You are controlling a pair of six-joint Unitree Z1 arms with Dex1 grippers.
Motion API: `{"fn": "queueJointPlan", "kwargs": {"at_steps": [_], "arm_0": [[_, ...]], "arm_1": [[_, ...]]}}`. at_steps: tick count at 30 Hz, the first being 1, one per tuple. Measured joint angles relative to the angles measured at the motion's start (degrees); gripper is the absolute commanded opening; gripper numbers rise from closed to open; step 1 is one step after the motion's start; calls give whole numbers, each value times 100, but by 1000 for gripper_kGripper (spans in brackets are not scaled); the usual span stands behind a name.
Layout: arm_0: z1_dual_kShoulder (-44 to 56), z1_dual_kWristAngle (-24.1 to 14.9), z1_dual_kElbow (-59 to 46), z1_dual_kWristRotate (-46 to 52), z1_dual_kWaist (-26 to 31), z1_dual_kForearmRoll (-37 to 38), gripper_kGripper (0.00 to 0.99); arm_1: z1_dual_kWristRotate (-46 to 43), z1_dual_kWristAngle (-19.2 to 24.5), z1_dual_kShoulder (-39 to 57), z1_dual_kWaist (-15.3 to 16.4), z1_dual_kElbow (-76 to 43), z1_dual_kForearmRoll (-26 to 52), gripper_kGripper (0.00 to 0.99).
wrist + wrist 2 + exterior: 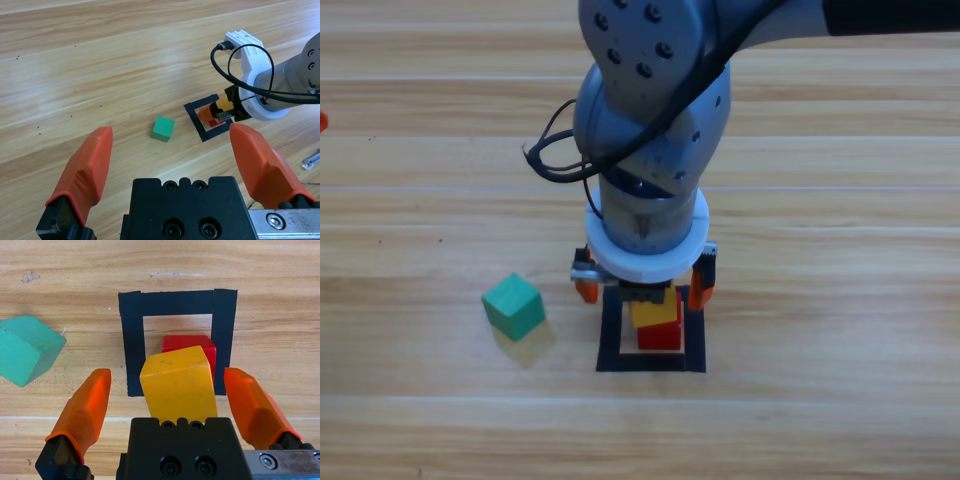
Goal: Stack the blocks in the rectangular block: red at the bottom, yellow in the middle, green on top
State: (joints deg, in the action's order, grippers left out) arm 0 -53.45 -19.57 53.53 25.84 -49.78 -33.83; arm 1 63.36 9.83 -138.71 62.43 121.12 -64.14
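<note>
The red cube (662, 338) lies inside the black tape square (650, 365). On top of it rests the yellow cube (654, 310), turned a little and shifted toward the arm. My right gripper (643, 290) hangs over the square's far side, open, one orange jaw on each side of the yellow cube (177, 382) with a gap on both sides. The red cube (195, 346) shows under it. The green cube (513, 306) sits on bare wood left of the square. My left gripper (171, 131) is open and holds nothing; only an orange sliver of it shows at the high view's left edge.
The right arm's grey body covers the table's middle above the square. In the left wrist view the green cube (163, 128) and the tape square (195, 112) lie far off, and a small metal piece (311, 160) lies at the right edge.
</note>
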Motion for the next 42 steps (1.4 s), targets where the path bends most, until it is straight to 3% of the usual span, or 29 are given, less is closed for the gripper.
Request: {"fn": "queueJointPlan", "kwargs": {"at_steps": [9, 15, 21, 24, 27, 28, 31, 37, 42], "arm_0": [[-15, 0, 0, 0, 0, 3, 989], [-114, -1, 61, 313, 0, 30, 988], [-495, -242, 563, 1900, 5, 39, 982], [-804, -263, 562, 2765, 13, 39, 914], [-1285, -263, 540, 3478, 19, 39, 890], [-1630, -263, 558, 3692, 21, 39, 879], [-2604, -198, 953, 4189, 31, -182, 879], [-4707, -6, 2731, 4999, 56, -1418, 881], [-5564, 211, 3350, 5436, 142, -1767, 879]], "arm_1": [[-354, 430, 152, 24, -6, -48, 990], [-602, 752, 1731, 193, -338, -50, 990], [-1067, 834, 3212, 297, -1242, -50, 990], [-1711, 855, 3720, 263, -2302, 190, 990], [-2359, 639, 4356, 34, -4040, 1186, 990], [-2791, 330, 4763, -198, -4952, 1915, 990], [-3395, -130, 5635, -722, -6235, 2978, 990], [-3849, -133, 6517, -1088, -6588, 3390, 990], [-3884, -134, 6489, -1119, -6628, 3474, 990]]}}
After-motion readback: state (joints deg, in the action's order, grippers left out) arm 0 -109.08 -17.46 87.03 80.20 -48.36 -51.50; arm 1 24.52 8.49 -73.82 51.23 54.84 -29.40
